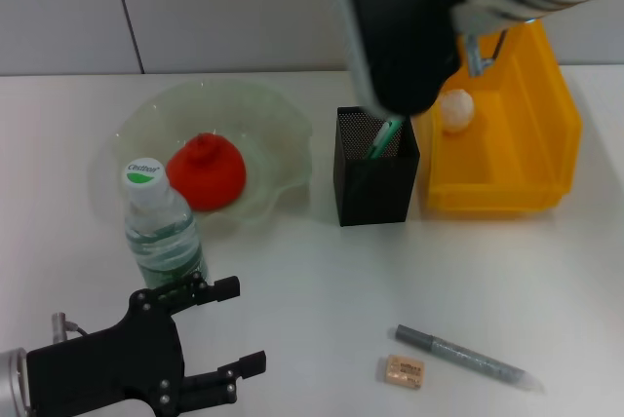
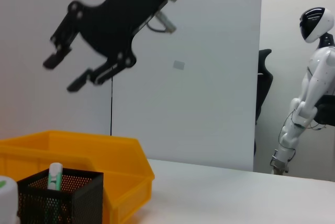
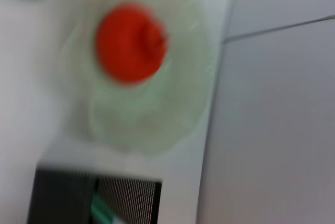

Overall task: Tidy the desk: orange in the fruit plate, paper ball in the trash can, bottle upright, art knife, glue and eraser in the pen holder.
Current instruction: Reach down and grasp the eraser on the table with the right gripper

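Observation:
The orange (image 1: 205, 171) lies in the green fruit plate (image 1: 278, 134). The bottle (image 1: 161, 227) stands upright in front of the plate. The black mesh pen holder (image 1: 375, 183) holds the green-white glue stick (image 1: 385, 139). The paper ball (image 1: 456, 110) lies in the yellow trash bin (image 1: 502, 193). The eraser (image 1: 401, 370) and the grey art knife (image 1: 458, 356) lie on the table near the front. My right arm (image 1: 400, 37) hangs above the pen holder; the left wrist view shows its gripper (image 2: 63, 73) open and empty. My left gripper (image 1: 242, 325) is open and empty at the front left, near the bottle.
The right wrist view looks down on the orange (image 3: 131, 43) and the pen holder (image 3: 99, 198). The left wrist view shows the bin (image 2: 78, 150) and the pen holder (image 2: 63, 195). A white robot (image 2: 311, 77) stands far off beyond the table.

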Motion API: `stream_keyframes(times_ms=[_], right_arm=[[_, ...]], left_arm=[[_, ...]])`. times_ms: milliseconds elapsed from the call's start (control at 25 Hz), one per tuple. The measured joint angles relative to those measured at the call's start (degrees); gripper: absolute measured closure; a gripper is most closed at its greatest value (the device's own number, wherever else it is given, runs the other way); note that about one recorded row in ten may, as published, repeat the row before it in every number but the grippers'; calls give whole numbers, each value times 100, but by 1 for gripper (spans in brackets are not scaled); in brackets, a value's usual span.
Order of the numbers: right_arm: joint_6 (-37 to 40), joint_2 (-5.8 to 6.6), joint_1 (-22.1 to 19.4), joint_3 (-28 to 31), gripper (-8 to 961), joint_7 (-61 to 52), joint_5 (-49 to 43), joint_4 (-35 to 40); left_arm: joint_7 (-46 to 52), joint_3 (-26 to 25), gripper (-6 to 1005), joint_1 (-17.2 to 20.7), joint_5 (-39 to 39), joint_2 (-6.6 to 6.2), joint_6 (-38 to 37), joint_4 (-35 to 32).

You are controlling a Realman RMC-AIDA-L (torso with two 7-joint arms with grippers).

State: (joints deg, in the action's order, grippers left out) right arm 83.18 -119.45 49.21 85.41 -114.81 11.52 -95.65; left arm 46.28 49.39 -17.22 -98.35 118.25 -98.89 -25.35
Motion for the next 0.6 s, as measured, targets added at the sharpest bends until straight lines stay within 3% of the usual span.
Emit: stream_keyframes(times_ms=[400,600], right_arm=[[107,24,-1507,2357,499,-143,2823,-706],[742,25,-1938,3304,328,-402,3500,-372]], left_arm=[[3,-17,196,-20,1,-4,0,-5],[29,-18,196,-31,1,-4,-13,-15]])
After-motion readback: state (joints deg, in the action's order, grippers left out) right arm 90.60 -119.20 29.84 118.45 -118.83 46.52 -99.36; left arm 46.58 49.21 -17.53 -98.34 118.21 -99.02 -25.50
